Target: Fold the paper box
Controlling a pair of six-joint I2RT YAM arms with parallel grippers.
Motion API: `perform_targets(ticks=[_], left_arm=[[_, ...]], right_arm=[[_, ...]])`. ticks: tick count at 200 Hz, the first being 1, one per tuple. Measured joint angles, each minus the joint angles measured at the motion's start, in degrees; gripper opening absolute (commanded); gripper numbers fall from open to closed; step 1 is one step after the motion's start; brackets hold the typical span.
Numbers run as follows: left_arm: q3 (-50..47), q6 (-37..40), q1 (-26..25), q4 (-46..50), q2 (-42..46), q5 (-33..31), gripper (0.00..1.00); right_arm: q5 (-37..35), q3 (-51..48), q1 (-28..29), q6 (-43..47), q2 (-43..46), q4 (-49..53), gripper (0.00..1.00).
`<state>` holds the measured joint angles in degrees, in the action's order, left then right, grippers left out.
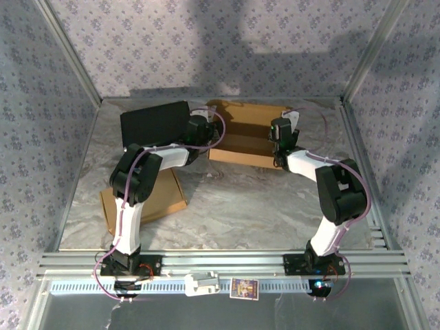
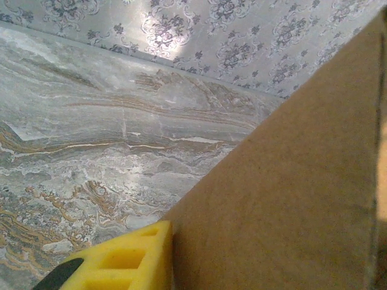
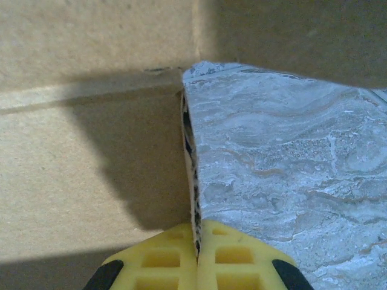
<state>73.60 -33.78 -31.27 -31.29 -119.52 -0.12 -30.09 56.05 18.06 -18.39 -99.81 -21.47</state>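
Note:
The brown paper box (image 1: 247, 134) lies partly folded at the back middle of the table. At its left end, my left gripper (image 1: 204, 127) holds a side panel. In the left wrist view one yellow finger (image 2: 127, 260) presses flat against that cardboard panel (image 2: 290, 199), which hides the other finger. My right gripper (image 1: 280, 130) is at the box's right end. In the right wrist view the right gripper (image 3: 198, 232) is shut on the thin corrugated edge of an upright flap (image 3: 190, 157), with the box's inner panel (image 3: 78, 151) to its left.
A flat black sheet (image 1: 155, 122) lies at the back left beside the box. Another brown cardboard piece (image 1: 172, 192) rests under the left arm. Patterned walls enclose three sides. A metal rail (image 1: 227, 261) runs along the front, with a white object (image 1: 201, 282) and a small card (image 1: 243, 288) below it.

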Motion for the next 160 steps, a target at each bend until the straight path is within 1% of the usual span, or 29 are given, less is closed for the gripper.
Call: perform_targets(ticks=[4, 28, 72, 100, 129, 160], left_arm=[[-0.37, 0.33, -0.04, -0.28, 0.07, -0.07, 0.28], [-1.99, 1.81, -0.68, -2.10, 0.31, -1.20, 0.27], [-4.90, 2.73, -2.84, -3.78, 0.98, -4.63, 0.27], [-6.23, 2.69, -4.00, -3.87, 0.98, -5.77, 0.27], [-6.97, 2.71, -4.70, -4.26, 0.98, -6.84, 0.26], [-7.39, 2.69, -4.92, -4.85, 0.98, -7.41, 0.26]], right_arm=[[0.00, 0.00, 0.00, -0.17, 0.00, 0.20, 0.00], [-0.15, 0.79, 0.04, -2.29, 0.20, 3.32, 0.12], [1.44, 1.95, 0.59, -11.58, 4.07, 14.58, 0.45], [3.17, 1.95, 0.68, -18.97, 7.45, 21.29, 0.58], [5.86, 2.05, 0.68, -26.56, 10.56, 28.20, 0.61], [8.87, 2.73, 0.70, -32.26, 10.99, 33.00, 0.62]])
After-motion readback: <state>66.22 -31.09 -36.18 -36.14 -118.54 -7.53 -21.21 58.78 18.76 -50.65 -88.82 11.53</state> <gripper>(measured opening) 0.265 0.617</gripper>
